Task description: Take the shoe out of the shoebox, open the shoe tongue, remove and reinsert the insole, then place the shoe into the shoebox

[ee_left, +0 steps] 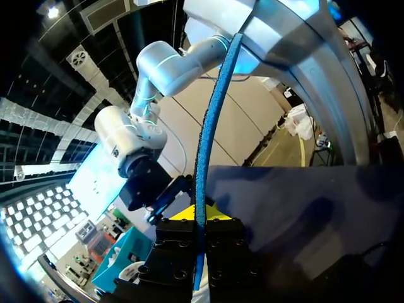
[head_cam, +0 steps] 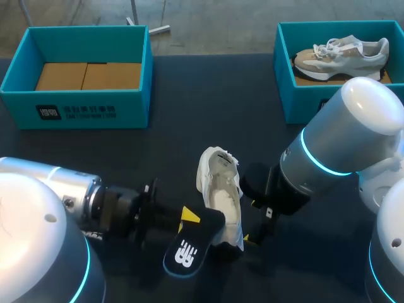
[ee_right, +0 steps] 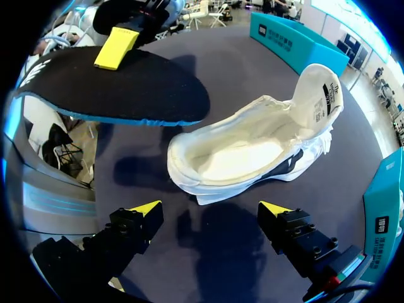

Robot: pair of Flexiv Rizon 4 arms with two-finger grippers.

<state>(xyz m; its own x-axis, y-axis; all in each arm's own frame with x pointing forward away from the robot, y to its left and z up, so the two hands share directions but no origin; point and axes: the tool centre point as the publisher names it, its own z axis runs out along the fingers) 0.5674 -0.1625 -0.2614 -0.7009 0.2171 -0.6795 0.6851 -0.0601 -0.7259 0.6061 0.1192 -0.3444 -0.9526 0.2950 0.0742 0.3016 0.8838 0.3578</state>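
Note:
A white shoe (head_cam: 221, 197) stands on the dark table with its tongue pulled wide and its inside bare; in the right wrist view the shoe (ee_right: 246, 151) lies just ahead of my open right gripper (ee_right: 209, 208). That right gripper (head_cam: 251, 221) sits close by the shoe's right side, nothing between its fingers. My left gripper (head_cam: 192, 221) is shut on a black insole (head_cam: 186, 254) with a white logo, held out left of the shoe's front end. The insole (ee_left: 205, 145) shows edge-on between the left gripper's (ee_left: 201, 218) fingers. From the right wrist, the insole (ee_right: 113, 88) hovers beside the shoe.
An open teal shoebox (head_cam: 82, 107) with a cardboard floor stands at the back left. A second teal shoebox (head_cam: 284, 76) at the back right holds another pale sneaker (head_cam: 344, 55). Dark tabletop lies bare between the boxes and the shoe.

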